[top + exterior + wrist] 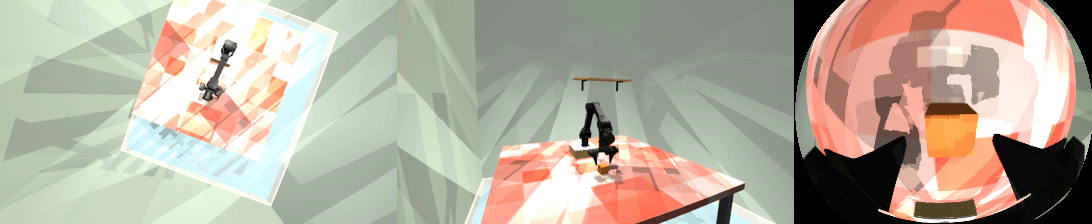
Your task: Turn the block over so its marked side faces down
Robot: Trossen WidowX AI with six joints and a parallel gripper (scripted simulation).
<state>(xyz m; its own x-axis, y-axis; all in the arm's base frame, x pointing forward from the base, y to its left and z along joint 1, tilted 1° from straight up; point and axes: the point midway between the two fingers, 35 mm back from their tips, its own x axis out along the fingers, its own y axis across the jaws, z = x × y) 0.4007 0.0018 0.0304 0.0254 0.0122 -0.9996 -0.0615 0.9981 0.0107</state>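
A small orange block rests on the table. In the wrist view it shows a broad bright orange face and a narrow dark brown face at its far edge. I cannot tell which side is marked. My gripper is open and empty, pointing down just above the block, with one finger to each side. In the top view the arm and gripper hide the block.
The arm stands on a pale box-shaped base behind the block. A brown wall shelf with black brackets hangs high behind the arm. The table's near right corner is far from the block. Strong light patches and shadows cross the table top.
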